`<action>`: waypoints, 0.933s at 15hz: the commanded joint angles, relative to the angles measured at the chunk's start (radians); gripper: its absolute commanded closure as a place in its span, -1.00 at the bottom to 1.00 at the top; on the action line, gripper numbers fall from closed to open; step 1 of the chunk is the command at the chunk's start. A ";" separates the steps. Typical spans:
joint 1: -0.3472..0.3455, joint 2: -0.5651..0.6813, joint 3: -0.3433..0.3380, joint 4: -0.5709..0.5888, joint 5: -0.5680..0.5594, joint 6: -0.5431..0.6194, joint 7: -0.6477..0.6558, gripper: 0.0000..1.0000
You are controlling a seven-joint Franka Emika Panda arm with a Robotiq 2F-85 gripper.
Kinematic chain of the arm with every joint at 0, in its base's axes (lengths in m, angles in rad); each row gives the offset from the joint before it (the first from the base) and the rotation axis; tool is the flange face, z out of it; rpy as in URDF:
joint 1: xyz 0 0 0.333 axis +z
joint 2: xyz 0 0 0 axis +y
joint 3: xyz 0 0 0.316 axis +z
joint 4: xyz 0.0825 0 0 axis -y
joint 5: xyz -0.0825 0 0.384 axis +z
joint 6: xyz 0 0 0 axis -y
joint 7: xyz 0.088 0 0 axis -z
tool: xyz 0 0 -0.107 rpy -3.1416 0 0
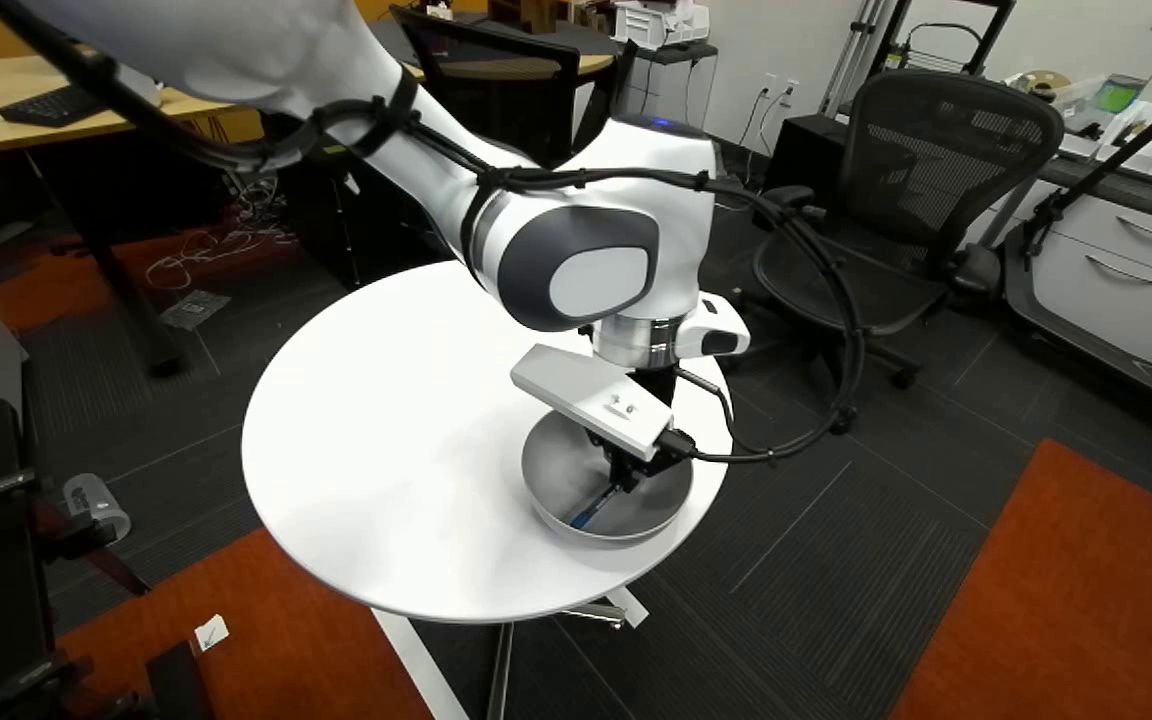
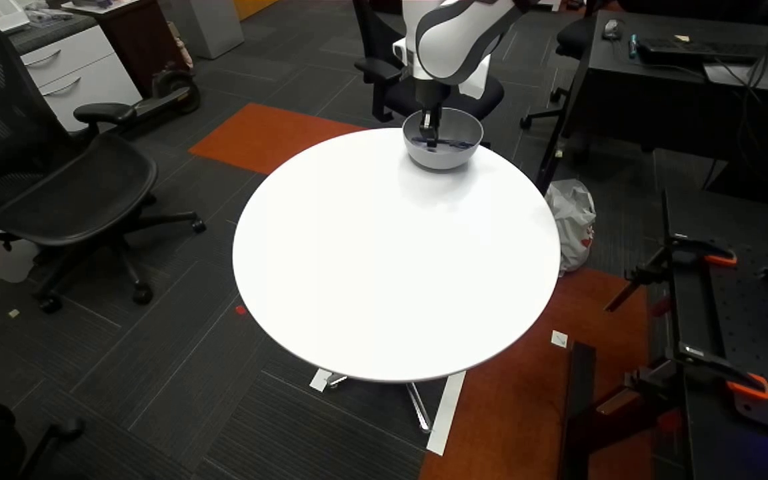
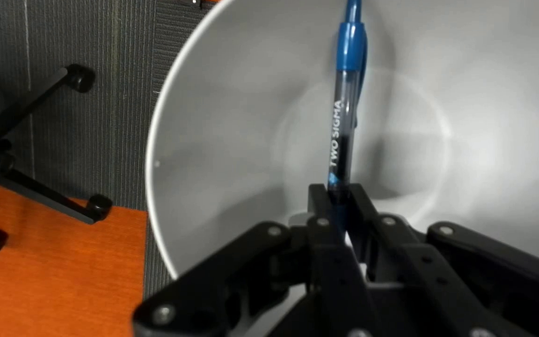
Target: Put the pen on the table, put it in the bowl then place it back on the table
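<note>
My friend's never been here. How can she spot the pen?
Find the round white table, then the grey bowl near its edge. Inside, the black hand grips a slim pen. Unlike bowl or hand, it has a blue end and white "TWO SIGMA" lettering.

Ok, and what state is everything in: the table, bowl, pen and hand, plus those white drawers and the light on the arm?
Table: standing upright.
Bowl: upright on the table, near its edge.
Pen: inside the bowl, gripped near one end; writing tip hidden, so clicked out or not, I can't tell.
Hand: closed on the pen.
White drawers: shut.
Arm light: lit blue.
</note>
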 commanded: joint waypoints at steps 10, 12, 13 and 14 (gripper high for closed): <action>0.034 -0.228 -0.012 -0.175 -0.019 0.052 0.084 0.93; 0.049 -0.299 -0.003 -0.240 -0.017 0.059 0.083 0.93; 0.060 -0.333 0.002 -0.275 -0.019 0.067 0.078 0.93; 0.077 -0.373 0.007 -0.314 -0.027 0.072 0.073 0.93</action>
